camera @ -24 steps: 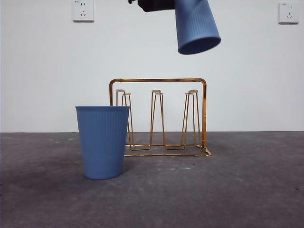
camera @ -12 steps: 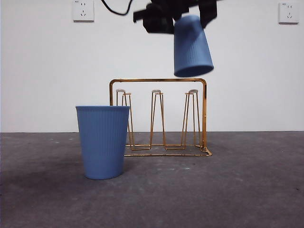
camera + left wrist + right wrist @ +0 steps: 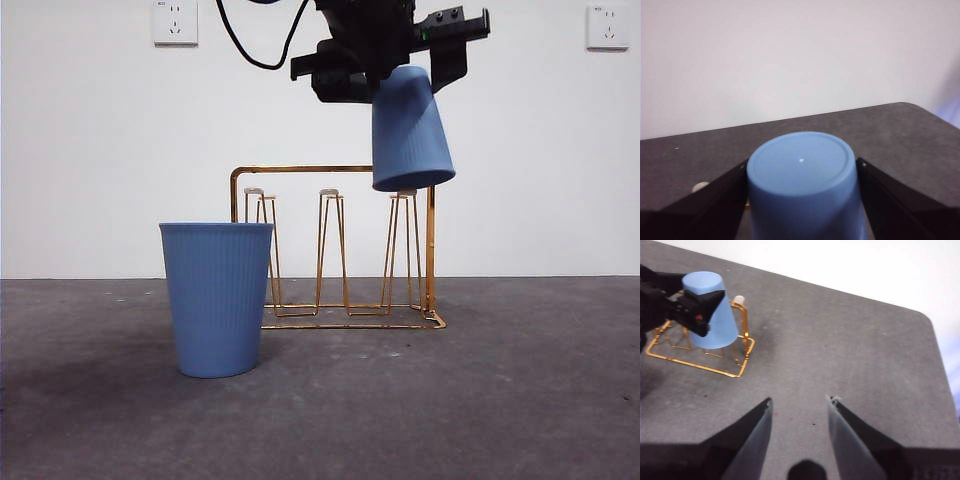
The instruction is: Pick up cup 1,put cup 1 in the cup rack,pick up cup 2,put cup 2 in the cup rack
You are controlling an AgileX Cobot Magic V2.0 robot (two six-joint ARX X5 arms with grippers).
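My left gripper (image 3: 395,60) is shut on a blue ribbed cup (image 3: 408,130) and holds it upside down, slightly tilted, over the right-hand peg of the gold wire cup rack (image 3: 335,245). The cup's rim is level with the top of that peg. The left wrist view shows the cup's base (image 3: 802,172) between the two jaws. A second blue cup (image 3: 217,298) stands upright on the table in front of the rack's left end. My right gripper (image 3: 799,407) is open and empty, well away from the rack (image 3: 702,350), and its view shows the held cup (image 3: 710,310).
The dark grey table (image 3: 480,400) runs to a white wall with two sockets (image 3: 175,22). In the right wrist view the table's far corner (image 3: 925,320) lies well to the right of the rack.
The left gripper has come down with the upturned cup, from above the rack's frame to the top of the right-hand peg. The standing cup and rack have not moved.
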